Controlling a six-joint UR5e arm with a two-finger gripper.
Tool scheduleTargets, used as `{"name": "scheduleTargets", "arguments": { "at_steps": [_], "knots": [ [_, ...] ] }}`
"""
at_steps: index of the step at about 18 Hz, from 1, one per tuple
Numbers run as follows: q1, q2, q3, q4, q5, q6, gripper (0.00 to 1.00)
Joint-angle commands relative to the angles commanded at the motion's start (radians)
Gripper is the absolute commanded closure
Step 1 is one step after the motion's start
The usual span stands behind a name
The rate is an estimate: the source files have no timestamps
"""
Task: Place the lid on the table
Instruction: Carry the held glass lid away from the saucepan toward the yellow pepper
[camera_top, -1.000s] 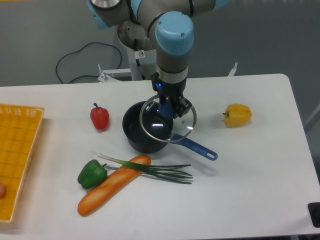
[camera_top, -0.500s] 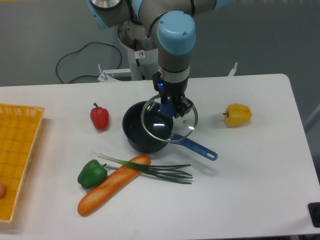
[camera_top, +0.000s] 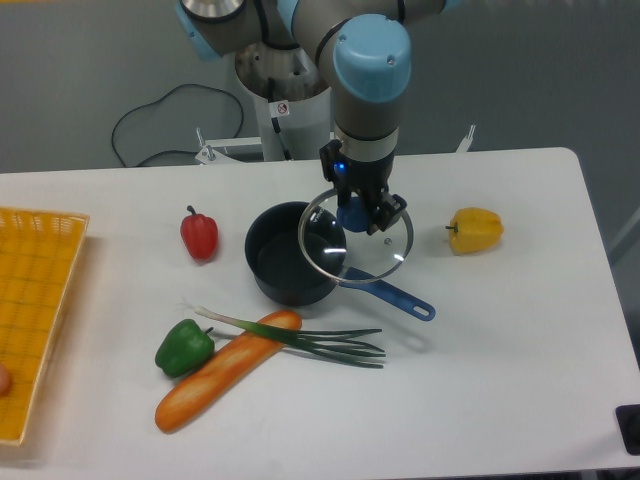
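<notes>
At frame centre the tool (camera_top: 356, 214) grips the lid (camera_top: 356, 239) by its knob, above the surface (camera_top: 500, 340); no writing is legible.

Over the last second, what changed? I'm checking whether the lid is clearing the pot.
The end effector, shut on the blue knob, carried the lid rightward in the picture, so less of it overlaps the saucepan. Nothing was let go. The peppers, baguette, green onion and tray stayed put.

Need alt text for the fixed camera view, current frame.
Robot arm's tool holds a glass lid by its blue knob, lifted above the pan's right edge. The white table also holds peppers, a baguette, spring onions and a yellow tray.
</notes>
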Motion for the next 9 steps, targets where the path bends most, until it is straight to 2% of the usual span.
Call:
{"name": "scheduleTargets", "arguments": {
  "at_steps": [9],
  "knots": [
    [0.07,-0.069,0.065,0.009,-0.005,-0.012,0.44]
  ]
}}
